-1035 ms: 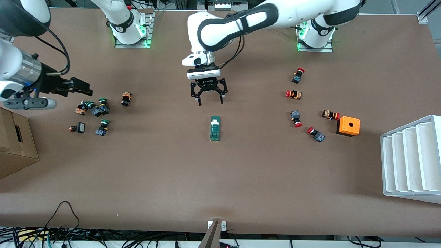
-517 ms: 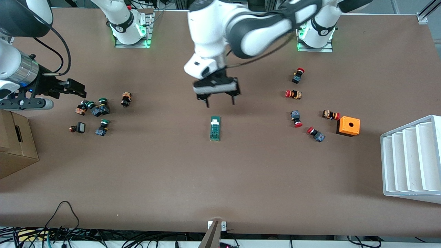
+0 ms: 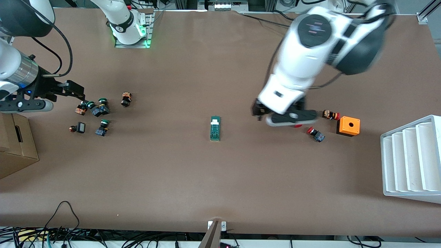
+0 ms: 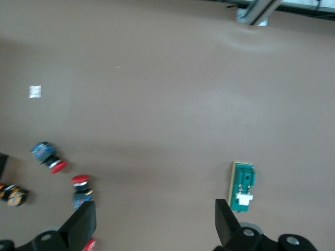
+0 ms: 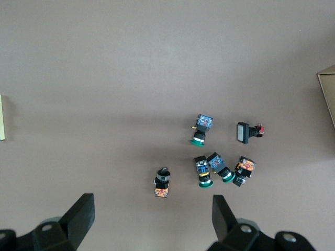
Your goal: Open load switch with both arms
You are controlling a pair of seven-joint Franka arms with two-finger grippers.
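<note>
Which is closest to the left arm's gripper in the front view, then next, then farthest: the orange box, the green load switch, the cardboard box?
From the left gripper:
1. Load switch, mid-table.
2. Orange box, toward the left arm's end.
3. Cardboard box, at the right arm's end.

Light falls evenly and brightly from above; my table [image 3: 193,179] shows no glare. Shadows are soft: one below my left arm [image 3: 310,51], small ones beside the buttons [image 5: 209,167]. My left arm is smeared by motion blur in the front view. My left wrist view is soft throughout.
</note>
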